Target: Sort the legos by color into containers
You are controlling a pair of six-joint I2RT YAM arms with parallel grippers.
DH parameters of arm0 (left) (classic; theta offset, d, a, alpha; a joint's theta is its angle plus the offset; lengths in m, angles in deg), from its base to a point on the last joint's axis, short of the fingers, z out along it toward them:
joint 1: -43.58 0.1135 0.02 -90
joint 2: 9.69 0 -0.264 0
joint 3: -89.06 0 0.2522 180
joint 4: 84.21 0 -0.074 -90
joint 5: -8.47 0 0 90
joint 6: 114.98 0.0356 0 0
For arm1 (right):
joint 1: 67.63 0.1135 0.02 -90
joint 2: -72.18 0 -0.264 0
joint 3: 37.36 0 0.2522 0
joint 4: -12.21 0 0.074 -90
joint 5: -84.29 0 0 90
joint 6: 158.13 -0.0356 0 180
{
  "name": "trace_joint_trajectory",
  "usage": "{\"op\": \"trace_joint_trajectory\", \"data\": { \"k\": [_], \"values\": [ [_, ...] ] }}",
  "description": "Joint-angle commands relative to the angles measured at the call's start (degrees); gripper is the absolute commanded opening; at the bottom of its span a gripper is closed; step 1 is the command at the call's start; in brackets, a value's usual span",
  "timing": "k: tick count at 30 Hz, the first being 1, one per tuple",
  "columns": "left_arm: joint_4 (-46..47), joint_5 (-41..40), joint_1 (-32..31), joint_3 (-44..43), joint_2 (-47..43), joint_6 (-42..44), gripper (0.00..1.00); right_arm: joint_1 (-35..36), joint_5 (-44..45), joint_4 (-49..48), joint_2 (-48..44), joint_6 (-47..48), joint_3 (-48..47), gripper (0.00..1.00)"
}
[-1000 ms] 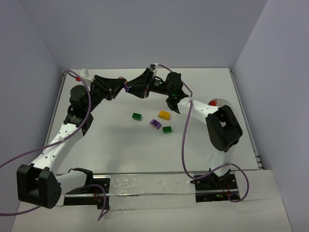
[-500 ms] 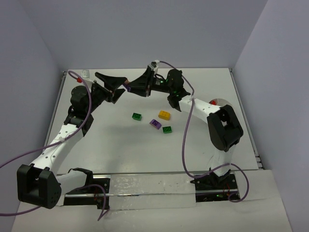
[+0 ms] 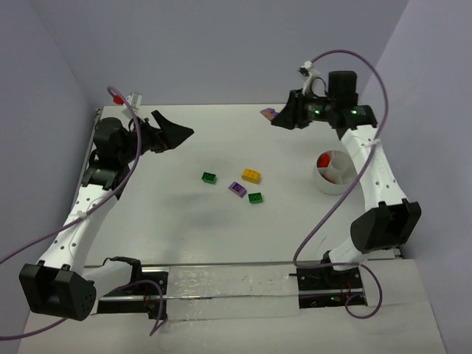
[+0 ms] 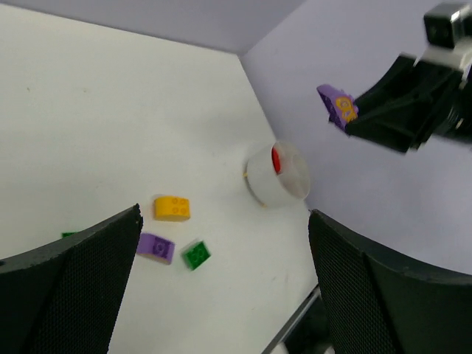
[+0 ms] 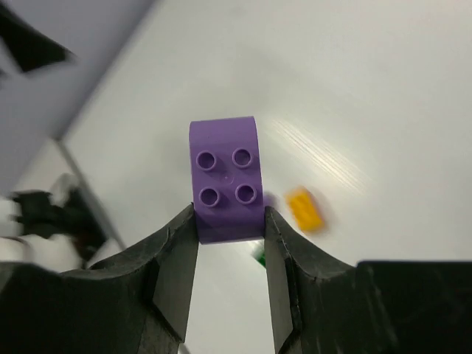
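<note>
While the right gripper [image 5: 227, 221] hangs raised over the far side of the table [image 3: 184, 236], I see its fingers clamped on a purple brick [image 5: 225, 177], four studs facing the wrist camera; from the left wrist view that brick shows an orange patch on one face, and I cannot tell whether that is a second brick stuck to it; the left gripper [image 3: 175, 133] sits raised over the far left of the table, jaws spread wide with nothing between them; the white divided cup [image 3: 335, 184] stands on the right side of the table, nearer the arm bases than the held brick, with a red brick [image 3: 323, 160] in one wedge compartment; four bricks lie loose mid-table, well apart from the cup and not touching one another: a green brick [image 3: 209, 177] at the left, a yellow brick [image 3: 251, 175] beside it, a loose purple brick [image 3: 237, 188] just nearer, and a second green brick [image 3: 255, 198] nearest the bases.
</note>
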Motion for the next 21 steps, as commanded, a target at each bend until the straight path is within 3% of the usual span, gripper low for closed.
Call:
{"op": "trace_joint_trajectory", "data": {
  "k": [1,5,8,12,21],
  "values": [
    [-9.0,11.6,0.1,-6.8,2.0,18.2,0.99,-8.9,10.1,31.6,-2.3,37.5,-3.7,0.0],
    [-13.2,15.6,0.1,-10.5,6.4,22.3,0.99,-17.7,21.4,38.2,-3.7,57.9,-2.0,0.0],
    [-12.7,16.5,0.1,-11.4,7.1,22.5,0.99,-23.7,26.1,42.9,-2.5,67.9,-3.9,0.0],
    [-15.6,15.1,0.1,-13.5,7.3,25.6,0.99,-30.9,31.8,47.5,0.0,73.4,-8.5,0.0],
    [-18.0,16.7,0.1,-12.7,6.8,27.9,0.99,-34.2,42.2,46.1,-7.3,82.0,4.2,0.0]
  ]
}}
